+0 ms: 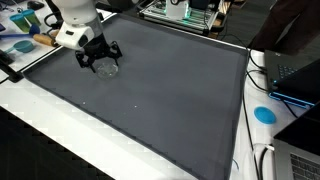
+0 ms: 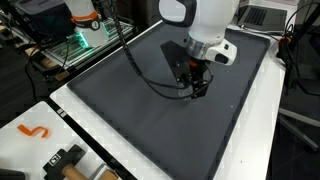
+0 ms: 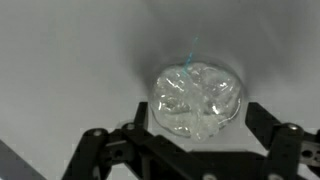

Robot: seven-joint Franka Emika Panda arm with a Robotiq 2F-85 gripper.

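Setting: a robotics laboratory bench.

Indicators:
- A white robot arm (image 2: 195,20) with a gripper (image 1: 102,62) works over a white table (image 1: 60,130), which is covered by a dark grey work mat (image 1: 170,90).
- An open laptop (image 1: 296,72) stands at the table edge, beside a run of black cables (image 1: 262,155).
- An open metal frame (image 2: 84,40), lit green inside, stands just beside the table.
- A black cable (image 2: 150,75) hangs from the arm and loops across the mat.
- Hand tools (image 2: 65,157) lie on a neighbouring white surface.
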